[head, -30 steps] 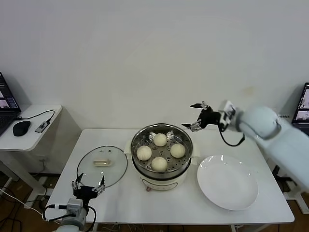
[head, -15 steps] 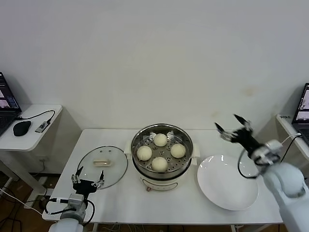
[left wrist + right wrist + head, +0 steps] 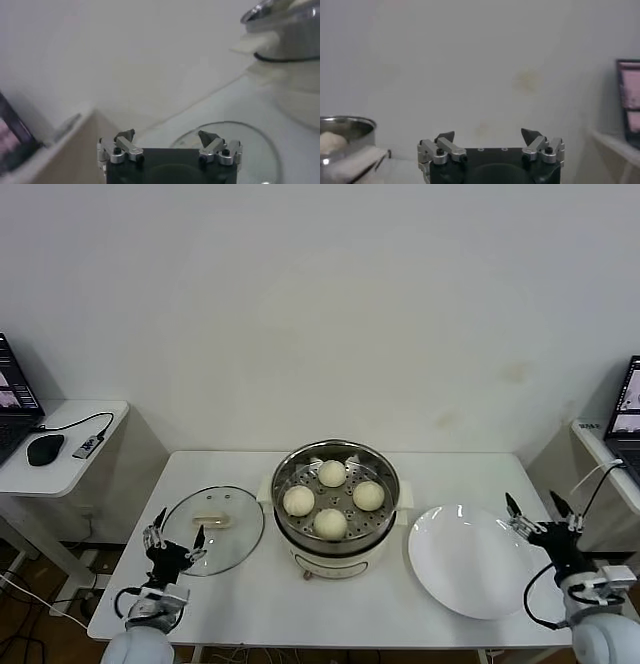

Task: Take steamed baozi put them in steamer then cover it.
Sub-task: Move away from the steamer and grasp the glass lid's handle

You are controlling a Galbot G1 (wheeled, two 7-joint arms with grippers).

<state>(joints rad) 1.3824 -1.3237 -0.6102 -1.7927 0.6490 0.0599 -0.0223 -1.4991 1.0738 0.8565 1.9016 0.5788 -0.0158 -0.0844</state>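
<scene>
Several cream-white baozi (image 3: 332,473) sit on the perforated tray inside the shiny steamer (image 3: 392,514) at the table's middle. The glass cover (image 3: 228,536) with its cream handle (image 3: 212,521) lies flat on the table left of the steamer. My left gripper (image 3: 178,529) hovers open and empty at the cover's near-left edge; its wrist view shows the cover (image 3: 230,145) just beyond the left gripper (image 3: 166,135), with the steamer (image 3: 285,22) farther off. My right gripper (image 3: 531,502) is open and empty, raised at the table's right edge. The right wrist view shows the right gripper (image 3: 488,134), the steamer (image 3: 342,129) and one baozi (image 3: 330,141).
A large white plate (image 3: 470,564) lies bare right of the steamer, next to my right gripper. A side table (image 3: 70,454) with a mouse and a laptop stands at the far left. Another laptop (image 3: 628,399) shows at the far right.
My right arm has swung from above the steamer's back right down to the table's right edge past the plate. My left gripper has edged up to the cover's rim.
</scene>
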